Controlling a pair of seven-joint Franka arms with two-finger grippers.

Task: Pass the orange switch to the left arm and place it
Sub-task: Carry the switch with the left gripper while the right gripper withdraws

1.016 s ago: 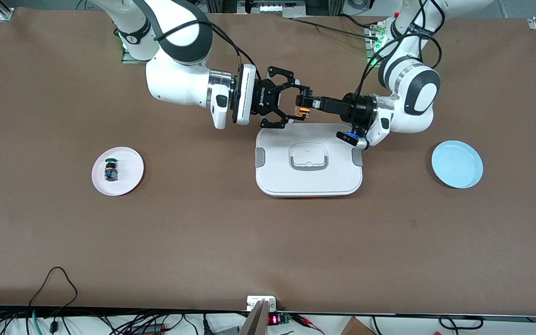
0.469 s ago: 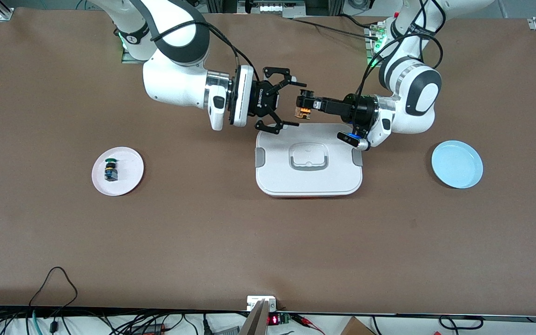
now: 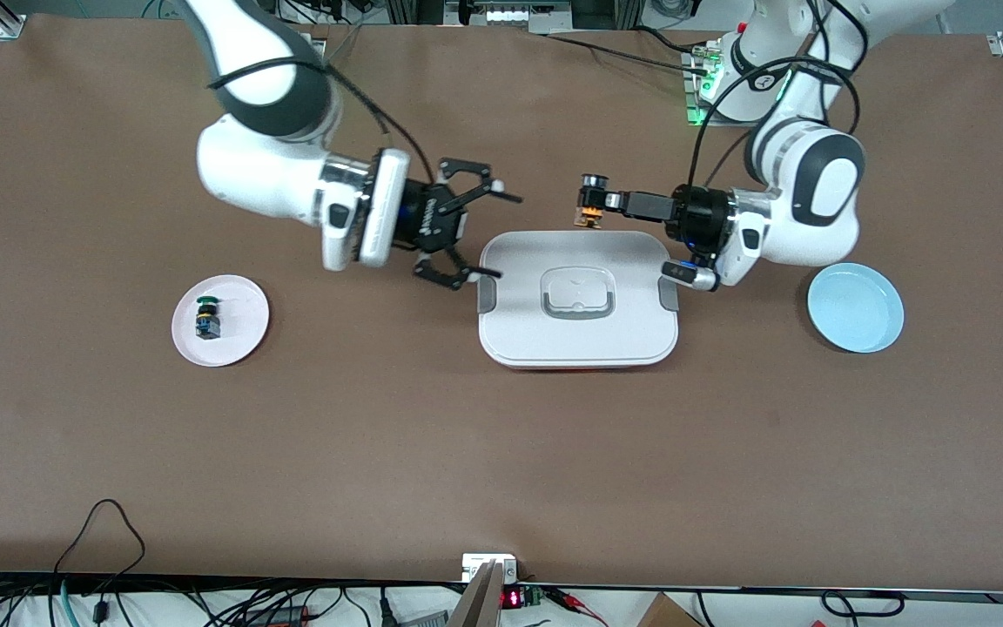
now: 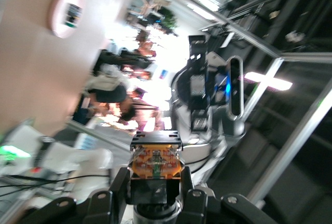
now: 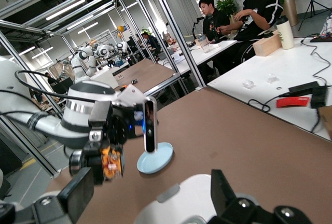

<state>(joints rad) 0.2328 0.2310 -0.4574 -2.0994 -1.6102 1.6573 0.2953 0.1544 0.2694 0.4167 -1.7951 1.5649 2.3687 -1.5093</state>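
Note:
The orange switch (image 3: 589,212) is held in my left gripper (image 3: 590,205), which is shut on it in the air over the edge of the box farthest from the front camera. In the left wrist view the switch (image 4: 155,163) sits between the two fingers (image 4: 120,183). The white box (image 3: 578,335) lies in the middle of the table. My right gripper (image 3: 495,235) is open and empty, beside the box's end toward the right arm. The right wrist view shows its spread fingers (image 5: 78,193), the switch (image 5: 110,163) held farther off, and the box (image 5: 192,193) below.
A pink plate (image 3: 240,335) toward the right arm's end holds a switch with a green cap and blue body (image 3: 205,317). An empty blue plate (image 3: 855,306) lies toward the left arm's end, near the left arm's wrist.
My right gripper, open around the switch a second ago, has drawn back toward the right arm's end. My left gripper has carried the switch slightly toward the left arm's end.

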